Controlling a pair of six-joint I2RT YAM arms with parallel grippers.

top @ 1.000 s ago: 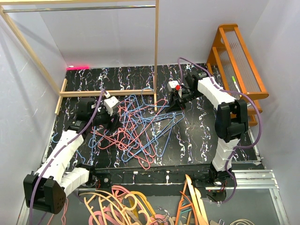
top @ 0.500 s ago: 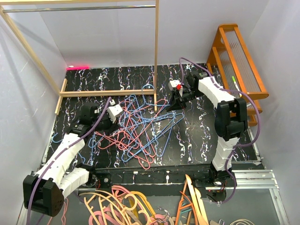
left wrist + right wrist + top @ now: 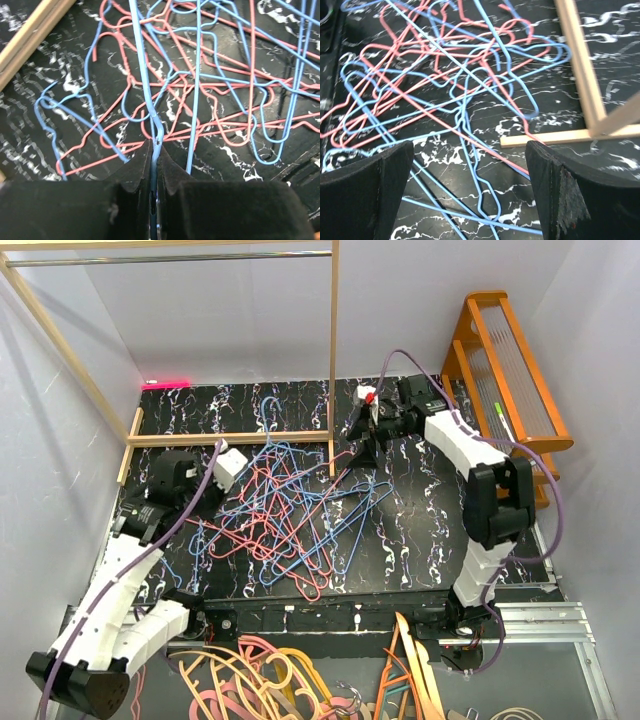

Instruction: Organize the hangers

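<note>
Over on the black bench, the hangers lie in one big messy heap near the middle. Some are pink-red and some are light blue, and their wires cross over each other every which way.

At 9 o'clock from the heap is the left end effector. Its fingers are pressed together on one light blue hanger, pinching the thin wire between them.

At 1 o'clock from the heap is the right end effector. Its fingers are spread far apart with nothing between them, and it hangs above the edge of the heap, just beside the wooden frame.

An orange rack stands off at 2 o'clock. Thicker hangers lie in a pile at 6 o'clock, past the near edge of the bench.
</note>
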